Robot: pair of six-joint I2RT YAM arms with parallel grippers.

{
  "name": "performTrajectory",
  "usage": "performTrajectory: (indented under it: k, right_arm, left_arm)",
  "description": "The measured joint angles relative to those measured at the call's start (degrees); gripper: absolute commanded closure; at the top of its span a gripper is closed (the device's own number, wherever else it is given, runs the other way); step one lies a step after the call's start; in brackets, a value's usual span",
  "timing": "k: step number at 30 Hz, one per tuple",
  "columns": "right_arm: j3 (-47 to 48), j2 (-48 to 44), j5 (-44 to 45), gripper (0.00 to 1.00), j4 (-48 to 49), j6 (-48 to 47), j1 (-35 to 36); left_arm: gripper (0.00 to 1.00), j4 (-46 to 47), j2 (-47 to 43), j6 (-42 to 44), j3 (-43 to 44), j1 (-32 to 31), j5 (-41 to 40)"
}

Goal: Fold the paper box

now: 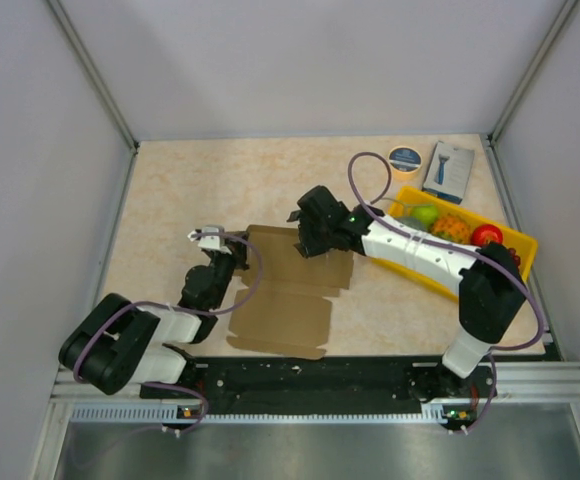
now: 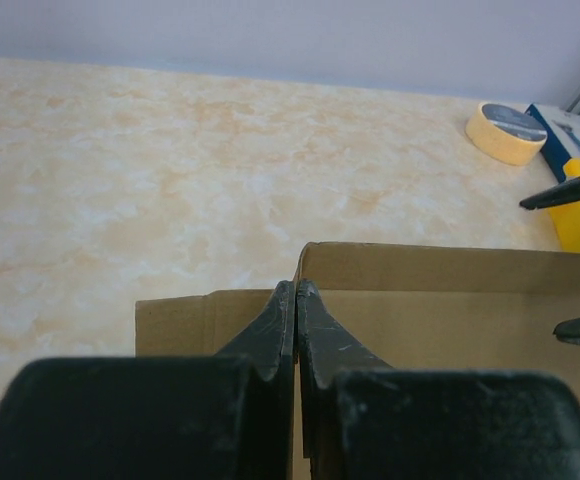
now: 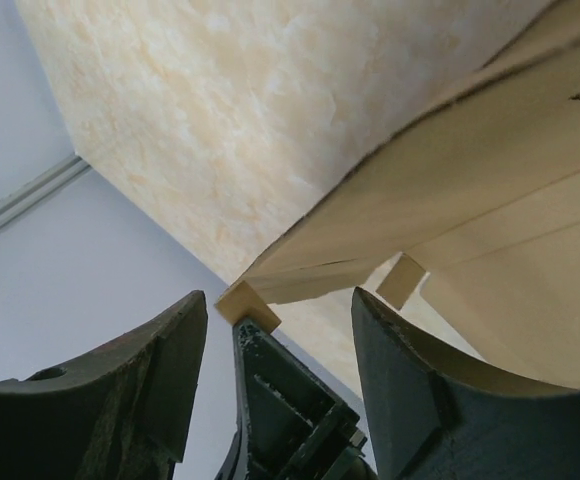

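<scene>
While the paper box [image 1: 285, 305] stands as a partly folded brown cardboard sheet on the middle of the bench [image 1: 190, 180], between the two arms, the left gripper [image 1: 206, 238] sits at its far left corner with its fingers [image 2: 270, 320] clenched together, tips at a notch in the edge; whether they pinch the cardboard I cannot tell. The right gripper [image 1: 307, 243] hangs over the far right edge, fingers [image 3: 400, 370] released and spread either side of a flap's corner. Farther right stand a yellow fruit tray [image 1: 525, 245], a tape roll [image 1: 404, 160] and a blue-and-white box [image 1: 448, 170].
</scene>
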Motion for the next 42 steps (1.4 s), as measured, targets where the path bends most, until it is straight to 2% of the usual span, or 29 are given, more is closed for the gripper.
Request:
performTrajectory:
  k: [3,13,14,15,18,28,29,30,32,34,35,39,42]
  right_arm:
    - [0.0,0.0,-0.1,0.5,0.0,0.2,-0.6]
    - [0.0,0.0,-0.4,0.5,0.0,0.3,-3.3]
    - [0.0,0.0,-0.6,0.51,0.0,0.3,-3.3]
    - [0.0,0.0,-0.8,0.56,0.0,0.3,-3.4]
    - [0.0,0.6,-1.7,0.6,0.0,0.2,-3.4]
    - [0.0,2.6,-2.6,0.62,0.0,0.3,-3.3]
    - [0.0,2.7,-2.6,0.65,0.0,0.3,-3.3]
    - [0.0,2.7,-2.7,0.73,0.0,0.3,-3.2]
    - [0.0,2.7,-2.7,0.8,0.0,0.1,-3.2]
    - [0.1,2.9,-2.7,0.85,0.0,0.4,-3.2]
    - [0.1,3.0,-2.7,0.87,0.0,0.5,-3.2]
    - [0.2,3.2,-2.5,0.94,0.2,0.7,-3.2]
    - [0.7,3.4,-2.1,0.97,-0.1,0.4,-3.2]
  left_arm:
    - [1.0,0.1,0.0,0.4,1.5,0.0,0.8]
    - [1.0,0.1,0.0,2.0,2.0,-0.1,2.6]
    - [1.0,0.1,0.0,2.1,2.0,-0.2,2.8]
    - [1.0,0.1,0.0,2.2,2.1,-0.2,2.9]
    - [1.0,0.1,0.0,3.0,2.1,-0.3,3.2]
    - [1.0,0.1,0.0,5.1,2.3,-0.9,3.4]
    - [1.0,0.1,0.0,5.2,2.3,-1.0,3.4]
    - [1.0,0.1,0.0,5.4,2.3,-1.0,3.4]
    - [1.0,0.1,0.0,5.6,2.3,-1.1,3.4]
    - [0.94,0.1,0.0,5.6,2.3,-1.2,3.3]
    - [0.76,0.1,0.0,5.6,2.3,-1.2,3.2]
    - [0.47,0.0,-0.6,3.4,2.1,-1.5,0.1]
    - [0.42,-0.1,-5.8,-0.2,-0.7,-1.5,-1.8]
